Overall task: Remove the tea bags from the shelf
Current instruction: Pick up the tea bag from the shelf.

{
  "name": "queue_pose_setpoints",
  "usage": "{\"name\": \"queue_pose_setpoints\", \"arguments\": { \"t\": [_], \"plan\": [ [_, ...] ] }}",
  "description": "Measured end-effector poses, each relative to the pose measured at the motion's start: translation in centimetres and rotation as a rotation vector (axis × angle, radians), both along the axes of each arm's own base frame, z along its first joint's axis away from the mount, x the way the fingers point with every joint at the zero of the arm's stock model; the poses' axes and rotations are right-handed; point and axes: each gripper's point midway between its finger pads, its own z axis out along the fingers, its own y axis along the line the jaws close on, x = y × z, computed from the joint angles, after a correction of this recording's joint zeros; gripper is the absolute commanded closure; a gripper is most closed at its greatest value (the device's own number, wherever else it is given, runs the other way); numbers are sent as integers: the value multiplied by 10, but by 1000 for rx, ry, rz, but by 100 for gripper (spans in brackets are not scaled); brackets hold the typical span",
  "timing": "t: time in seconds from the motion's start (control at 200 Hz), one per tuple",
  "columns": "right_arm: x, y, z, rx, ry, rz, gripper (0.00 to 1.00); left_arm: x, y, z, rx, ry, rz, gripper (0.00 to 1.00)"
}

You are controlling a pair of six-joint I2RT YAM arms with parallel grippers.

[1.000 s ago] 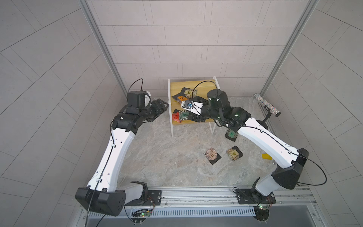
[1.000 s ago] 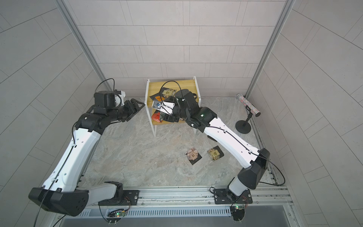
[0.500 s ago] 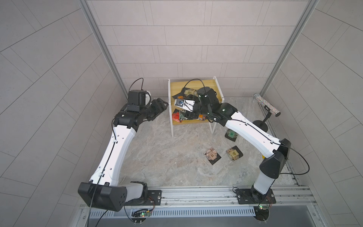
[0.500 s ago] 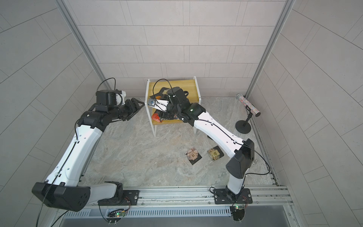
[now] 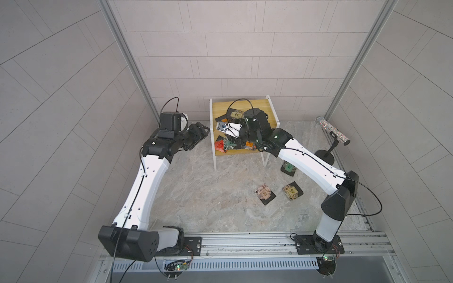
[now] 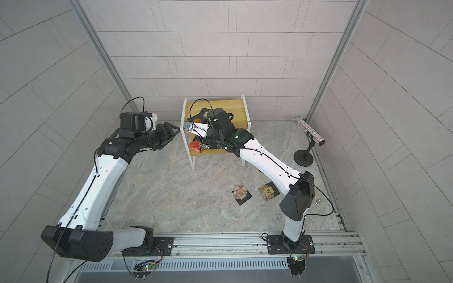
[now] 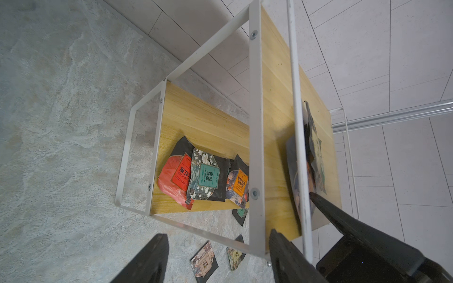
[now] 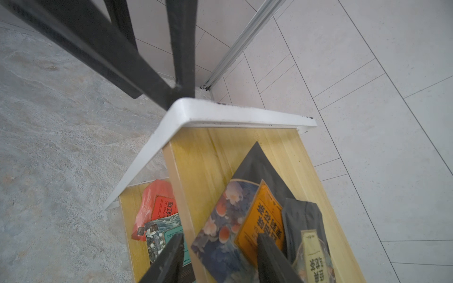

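The shelf (image 5: 260,107) stands at the back wall, its white frame (image 8: 220,117) close in the right wrist view. My right gripper (image 8: 220,262) hangs over the top board, open, fingers either side of an orange-labelled tea bag (image 8: 247,220) that overhangs the board's edge. A beige tea bag (image 8: 315,254) lies beside it. Red (image 7: 176,176), green (image 7: 207,178) and orange (image 7: 239,183) tea bags lie on the lower board. My left gripper (image 7: 215,259) is open and empty just off the shelf's left side (image 5: 203,133).
Three tea bags lie on the stone floor (image 5: 264,194) (image 5: 291,191) (image 5: 288,168), the last partly under my right forearm. A black stand with a glittery tube (image 5: 335,132) is at the back right. Tiled walls close in on three sides.
My right arm has reached farther back and left over the top board, and its jaws have narrowed around the orange-labelled tea bag. The left arm has barely moved.
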Motion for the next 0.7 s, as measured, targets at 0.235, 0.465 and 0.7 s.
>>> {"name": "queue_pose_setpoints", "arguments": {
  "t": [0.235, 0.465, 0.7],
  "plan": [
    [-2, -2, 0, -25, -24, -3, 72, 1, 0, 1, -5, -5, -2, 28],
    [-5, -3, 3, -14, -26, -7, 79, 1, 3, 2, -6, -7, 5, 28],
    [-7, -6, 5, -12, -23, -17, 84, -4, 5, 6, -8, -21, 9, 28]
  ]
}}
